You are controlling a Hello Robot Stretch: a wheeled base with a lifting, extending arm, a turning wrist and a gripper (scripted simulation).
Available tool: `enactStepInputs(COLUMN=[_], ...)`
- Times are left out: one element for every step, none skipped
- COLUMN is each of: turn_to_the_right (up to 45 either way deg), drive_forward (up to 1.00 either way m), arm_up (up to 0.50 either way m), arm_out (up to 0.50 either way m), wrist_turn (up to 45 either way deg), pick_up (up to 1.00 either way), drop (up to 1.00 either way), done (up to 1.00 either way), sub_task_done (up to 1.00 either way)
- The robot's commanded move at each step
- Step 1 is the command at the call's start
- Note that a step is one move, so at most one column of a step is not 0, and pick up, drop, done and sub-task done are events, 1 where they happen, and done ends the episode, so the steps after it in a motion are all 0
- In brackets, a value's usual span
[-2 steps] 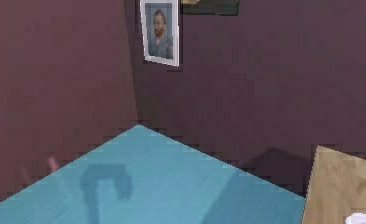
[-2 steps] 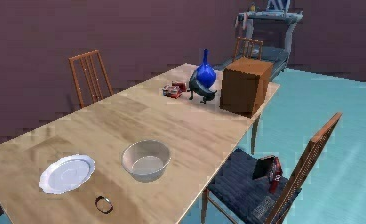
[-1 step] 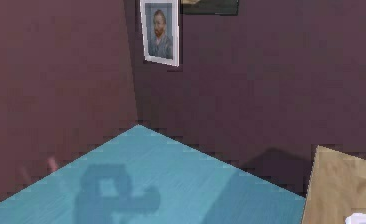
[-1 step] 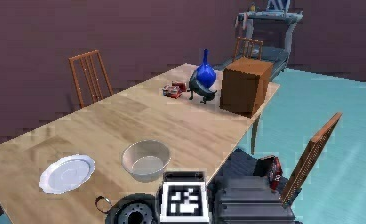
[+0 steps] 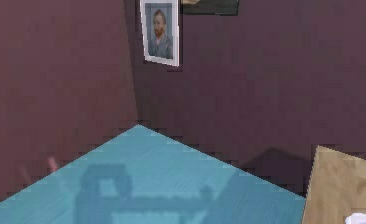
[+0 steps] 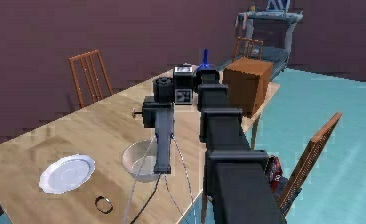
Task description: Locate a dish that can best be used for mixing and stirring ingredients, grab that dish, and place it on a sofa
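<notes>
In the arm side view a clear glass bowl (image 6: 139, 160) stands on the long wooden table (image 6: 81, 135), near its front end. The dark arm (image 6: 226, 135) reaches up over the table from the bottom edge. At its far end the gripper (image 6: 163, 165) points down, its thin fingers right at the bowl's right rim. With the bowl standing on the table at the fingers, I cannot tell whether the gripper holds anything, or whether it touches the bowl.
A white plate (image 6: 66, 172) and a small ring (image 6: 106, 205) lie left of the bowl. A blue bottle (image 6: 204, 57) and brown box (image 6: 246, 85) stand farther along. Wooden chairs (image 6: 89, 75) (image 6: 316, 150) flank the table; a treadmill (image 6: 271, 30) stands behind. Ahead: purple walls, a portrait (image 5: 159, 32), teal floor, a table corner (image 5: 341, 185).
</notes>
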Motion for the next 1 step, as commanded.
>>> enactStepInputs(turn_to_the_right=[0.0], drive_forward=[0.0], arm_up=[0.0], arm_out=[0.0], wrist_turn=[45.0], pick_up=[0.0], drop=[0.0], done=[0.0], sub_task_done=[0.0])
